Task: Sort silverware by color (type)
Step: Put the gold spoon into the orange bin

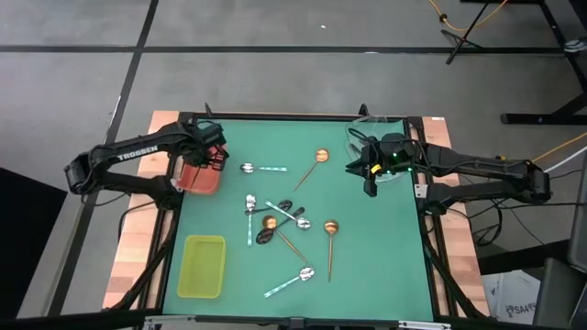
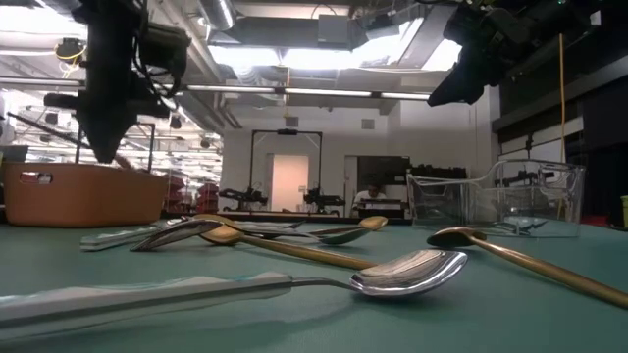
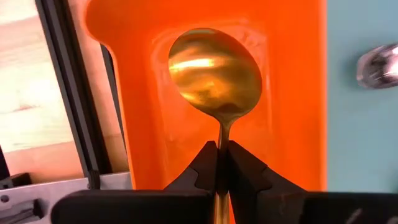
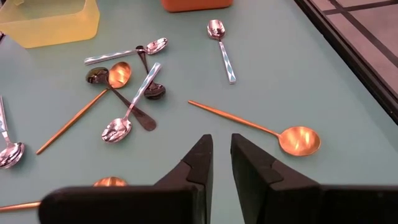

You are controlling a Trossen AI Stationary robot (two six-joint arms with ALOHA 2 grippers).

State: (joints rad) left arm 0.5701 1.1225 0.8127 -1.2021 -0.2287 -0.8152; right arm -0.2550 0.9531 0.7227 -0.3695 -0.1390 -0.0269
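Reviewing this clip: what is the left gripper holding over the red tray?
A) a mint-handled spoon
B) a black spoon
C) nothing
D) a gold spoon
D: in the left wrist view, the left gripper is shut on the thin handle of a gold spoon, its bowl above the red tray.

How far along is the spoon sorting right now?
Early on. Nothing can be confirmed sorted yet. The left gripper holds a gold spoon over the red tray. The yellow-green tray looks empty. Gold, black and mint-handled spoons lie mixed on the mat. The right gripper hovers empty, fingers slightly apart.
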